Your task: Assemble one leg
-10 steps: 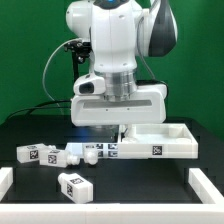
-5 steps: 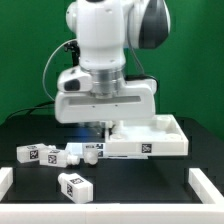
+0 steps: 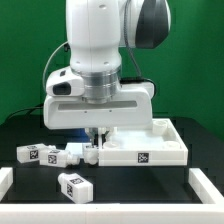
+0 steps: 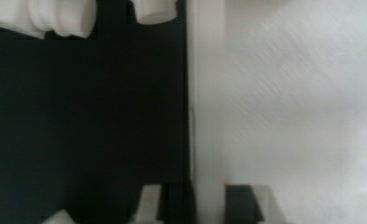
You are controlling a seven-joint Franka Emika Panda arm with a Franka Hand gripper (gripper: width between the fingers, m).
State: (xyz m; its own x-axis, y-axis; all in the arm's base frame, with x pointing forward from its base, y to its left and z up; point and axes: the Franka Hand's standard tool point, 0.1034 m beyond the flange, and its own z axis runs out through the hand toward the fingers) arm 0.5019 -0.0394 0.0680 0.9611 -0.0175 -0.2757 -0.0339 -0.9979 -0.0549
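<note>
My gripper (image 3: 97,136) reaches down at the exterior view's left end of the large white tray-like panel (image 3: 150,148) and is shut on its raised rim. In the wrist view the gripper (image 4: 201,205) straddles the rim's edge (image 4: 192,120), with the panel's white floor on one side and the black table on the other. Four small white legs with tags lie on the table: two (image 3: 36,153) at the left, one (image 3: 74,184) in front, one (image 3: 80,154) just beside the gripper. Two white leg ends (image 4: 64,15) show in the wrist view.
White corner barriers stand at the table's front left (image 3: 5,180) and front right (image 3: 208,185). A green backdrop closes the back. Black cables hang behind the arm at the left.
The arm and gripper have moved toward the exterior view's left, and the tray-like panel has slid left with them, closer to the legs.
</note>
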